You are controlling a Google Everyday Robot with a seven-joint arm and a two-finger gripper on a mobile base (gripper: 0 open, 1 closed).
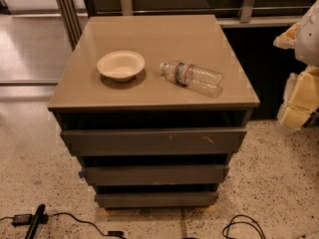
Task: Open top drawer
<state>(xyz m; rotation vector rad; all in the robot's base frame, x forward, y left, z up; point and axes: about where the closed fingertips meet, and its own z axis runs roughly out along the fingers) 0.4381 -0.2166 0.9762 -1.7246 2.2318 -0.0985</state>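
Observation:
The top drawer [149, 141] is the widest grey-brown front of the cabinet, just under the tabletop [154, 39], with small pale scratches right of centre. A dark gap shows between its upper edge and the tabletop. It has no handle. My gripper [300, 96], white and pale yellow, is at the right edge of the view, beside the cabinet's right side and well above the tabletop's height. It is apart from the drawer and touches nothing that I can see.
Two narrower drawer fronts, the middle one [155, 175] and the lowest one [156, 199], sit below. A cream bowl [120, 65] and a lying plastic bottle [192, 77] rest on the tabletop. Black cables [242, 226] and a charger [22, 218] lie on the speckled floor. A railing stands behind.

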